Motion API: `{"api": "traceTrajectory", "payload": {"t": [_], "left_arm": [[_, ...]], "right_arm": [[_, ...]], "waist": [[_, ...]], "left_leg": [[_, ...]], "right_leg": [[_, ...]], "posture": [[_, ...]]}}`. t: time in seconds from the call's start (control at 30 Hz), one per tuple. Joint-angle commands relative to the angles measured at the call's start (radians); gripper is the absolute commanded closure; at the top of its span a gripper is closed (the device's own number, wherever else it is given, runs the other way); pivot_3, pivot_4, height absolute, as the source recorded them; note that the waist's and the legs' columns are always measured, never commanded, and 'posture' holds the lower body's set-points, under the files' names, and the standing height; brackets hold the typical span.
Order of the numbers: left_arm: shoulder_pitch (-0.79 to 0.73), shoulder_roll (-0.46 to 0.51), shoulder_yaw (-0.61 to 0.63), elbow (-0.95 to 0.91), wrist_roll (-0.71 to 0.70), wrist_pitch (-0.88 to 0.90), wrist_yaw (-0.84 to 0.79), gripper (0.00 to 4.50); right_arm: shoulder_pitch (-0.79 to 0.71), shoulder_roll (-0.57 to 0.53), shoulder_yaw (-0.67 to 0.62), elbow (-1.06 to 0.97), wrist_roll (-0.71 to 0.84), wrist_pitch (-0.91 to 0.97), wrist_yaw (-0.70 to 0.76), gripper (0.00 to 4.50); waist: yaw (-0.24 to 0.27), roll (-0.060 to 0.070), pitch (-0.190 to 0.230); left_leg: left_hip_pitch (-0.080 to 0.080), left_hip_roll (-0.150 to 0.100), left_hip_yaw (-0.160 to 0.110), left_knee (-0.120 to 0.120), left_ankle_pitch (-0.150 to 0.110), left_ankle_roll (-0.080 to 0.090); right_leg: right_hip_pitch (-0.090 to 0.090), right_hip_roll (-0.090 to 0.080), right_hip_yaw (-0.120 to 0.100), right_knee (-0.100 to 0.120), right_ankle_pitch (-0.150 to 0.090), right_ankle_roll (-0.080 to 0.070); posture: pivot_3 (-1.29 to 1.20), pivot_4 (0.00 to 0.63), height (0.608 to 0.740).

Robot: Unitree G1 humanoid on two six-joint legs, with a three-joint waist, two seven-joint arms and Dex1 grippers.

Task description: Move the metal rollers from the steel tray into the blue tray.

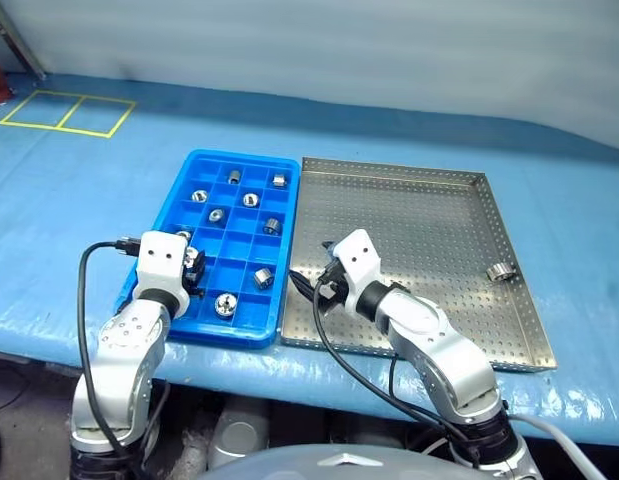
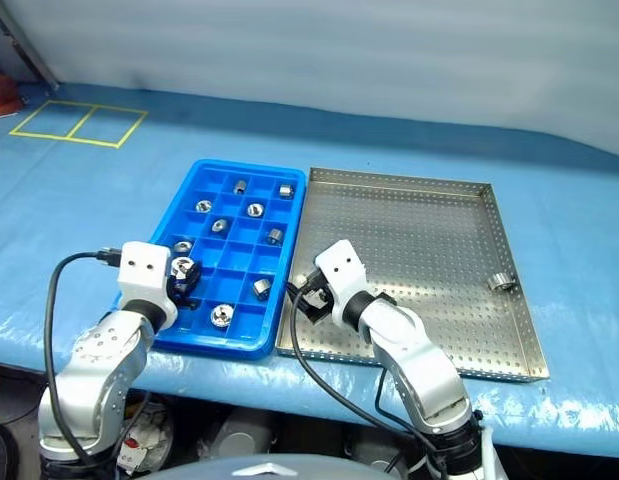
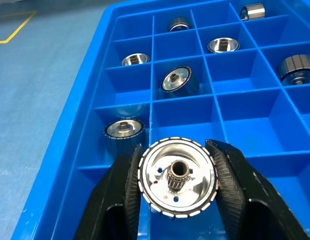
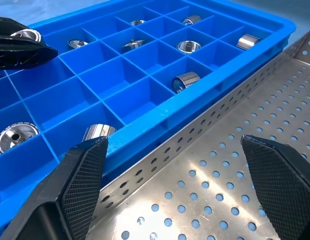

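Left gripper [image 3: 177,175]: hung over the near left part of the blue tray [image 1: 211,327], its two black fingers [image 3: 122,192] pinched on the rim of a metal roller [image 3: 178,177], one finger on either side, the roller's face with its dark centre hole turned toward the wrist camera.
Blue tray: lay on the blue tabletop [image 1: 79,190], its right long wall just beside the left rim of the steel tray [image 1: 409,205].
Rollers in the blue tray: several sat in separate compartments. Two were in the far row [image 1: 234,177] [image 1: 279,180], two in the next row toward the robot [image 1: 199,196] [image 1: 250,200], then two in the third row, one against the left wall just beyond the held roller [image 3: 124,131], one further toward the robot on the tray's right side [image 1: 262,278], and one in the nearest row [image 1: 225,305].
Right gripper [image 4: 177,172]: stood over the steel tray's near left corner, close to the blue tray's right wall, its fingers [image 4: 82,182] spread wide apart with nothing between them but perforated metal.
Steel tray: right of the blue tray, its perforated base mostly bare.
Last roller in the steel tray [image 1: 501,272]: lay on its side against the rim farthest from the blue tray, well apart from both grippers.
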Motion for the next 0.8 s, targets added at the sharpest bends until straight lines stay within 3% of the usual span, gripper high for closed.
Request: {"api": "traceTrajectory", "payload": {"t": [0.03,0.37,0.8], "left_arm": [[0.002,0.002,-0.001,-0.053,0.002,0.001,0.001,2.77],[-0.031,0.005,-0.052,-0.011,-0.018,0.001,-0.030,2.77],[-0.071,0.012,-0.063,0.062,-0.002,0.017,-0.026,2.77]], "right_arm": [[-0.015,0.005,0.002,-0.017,0.013,-0.024,0.008,0.00],[0.004,0.004,-0.005,-0.035,0.013,-0.018,-0.012,0.00],[0.041,-0.002,-0.023,-0.068,0.010,-0.007,-0.054,0.00]], "waist": [[0.010,0.000,0.000],[0.035,0.000,0.000],[0.014,0.000,0.000]], "left_leg": [[0.000,0.000,0.000,0.000,0.000,0.000],[-0.001,0.000,0.000,0.000,0.000,0.000],[-0.002,0.000,-0.001,0.000,0.000,0.000]], "right_leg": [[0.000,0.000,0.000,0.000,0.000,0.000],[0.000,0.000,-0.001,-0.001,0.000,0.000],[0.000,0.000,-0.002,-0.001,0.000,-0.001]], "posture": [[0.44,0.150,0.740],[0.39,0.150,0.740],[0.33,0.150,0.740]]}}
